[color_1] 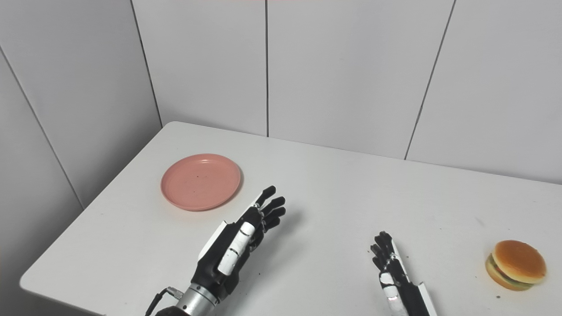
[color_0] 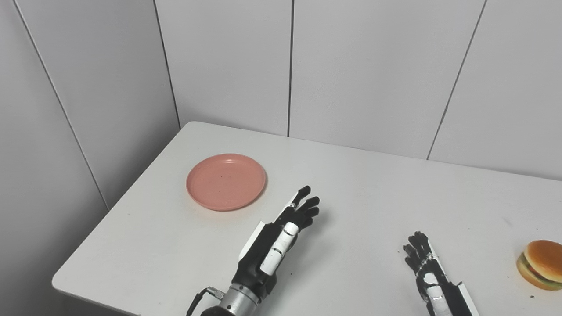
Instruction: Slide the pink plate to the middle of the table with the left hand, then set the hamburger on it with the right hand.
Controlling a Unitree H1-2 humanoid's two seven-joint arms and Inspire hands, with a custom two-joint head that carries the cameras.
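Observation:
The pink plate [color_0: 226, 181] lies flat and bare on the left part of the white table [color_0: 351, 184]. My left hand [color_0: 281, 235] hovers just right of and nearer than the plate, fingers stretched out and apart, holding nothing and not touching the plate. The hamburger [color_1: 516, 264], a tan bun with lettuce and patty showing, sits near the table's right front edge. My right hand [color_1: 393, 274] rests low at the front, left of the hamburger with a clear gap between them, fingers extended and open.
Grey panelled walls close in behind and to the left of the table. The table's rounded left corner and front edge lie close to the left arm. A few dark specks dot the surface near the hamburger.

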